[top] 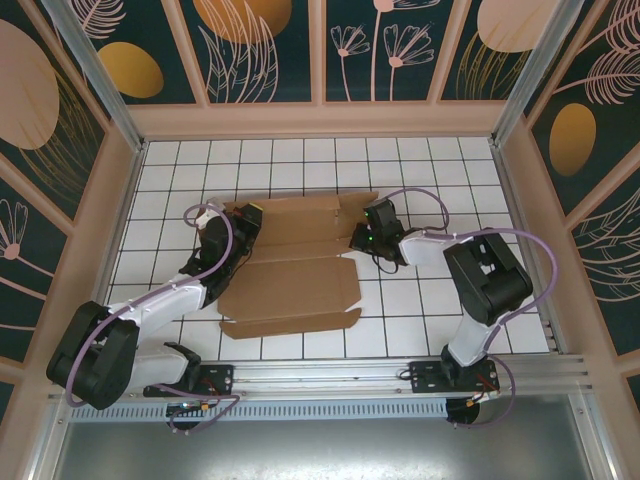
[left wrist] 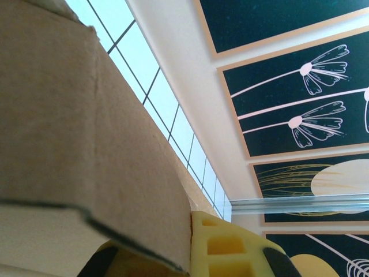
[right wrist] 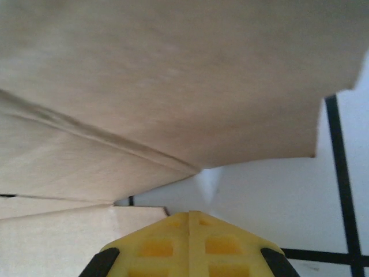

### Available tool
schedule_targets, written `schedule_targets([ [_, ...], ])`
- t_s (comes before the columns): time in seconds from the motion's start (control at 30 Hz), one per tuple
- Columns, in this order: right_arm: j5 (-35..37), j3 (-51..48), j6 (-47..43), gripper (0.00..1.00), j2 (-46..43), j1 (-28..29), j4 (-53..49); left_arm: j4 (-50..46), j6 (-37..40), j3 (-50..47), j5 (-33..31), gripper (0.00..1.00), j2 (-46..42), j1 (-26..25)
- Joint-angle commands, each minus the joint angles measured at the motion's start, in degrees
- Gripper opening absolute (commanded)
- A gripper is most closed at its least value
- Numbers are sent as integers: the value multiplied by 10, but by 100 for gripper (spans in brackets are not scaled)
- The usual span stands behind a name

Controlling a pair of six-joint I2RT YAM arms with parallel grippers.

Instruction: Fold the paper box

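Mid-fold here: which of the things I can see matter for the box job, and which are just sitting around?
Belongs to the job:
paper box, lying mostly flat
left gripper, fingers shut on the box's left edge
right gripper, fingers shut at the box's right edge

Just there:
white tiled table
floral wall panels
aluminium rail by the arm bases

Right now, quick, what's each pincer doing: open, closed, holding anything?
Left pincer: closed on an edge of the paper box.
Right pincer: closed, fingers together, nothing between them; the cardboard lies just beyond.
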Motion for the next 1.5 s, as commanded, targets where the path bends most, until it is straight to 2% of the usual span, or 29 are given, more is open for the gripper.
schedule_targets([
  [0.0,21,-9,-5,0,-1,-4,17,-11,31,-5,-15,0,-12,-2],
  [0.17,11,-42,-6,1,-25,-16,45,-3,31,-12,-14,0,-14,-2],
  [0.3,-7,-34,-5,2,-2,-19,35,3,31,-18,-14,0,-15,-2],
  [0.53,-108,-32,22,4,6,-8,99,13,28,-22,-5,0,-11,-2],
  [0.77,-175,-38,70,6,-1,3,167,14,25,-28,-3,0,-16,-2],
  [0.9,-176,-9,58,7,41,26,139,15,22,-30,0,0,-16,-2],
  [1.1,-185,-14,86,7,81,34,176,10,21,-31,4,0,-17,-2],
  [1.23,-190,-30,53,10,15,25,182,-1,23,-34,-2,0,-28,-2],
  [1.4,-195,-54,-48,19,-134,15,125,5,41,-45,-5,0,-47,-2],
  [1.47,-197,-63,-84,20,-190,-7,93,7,41,-52,-7,0,-50,-2],
])
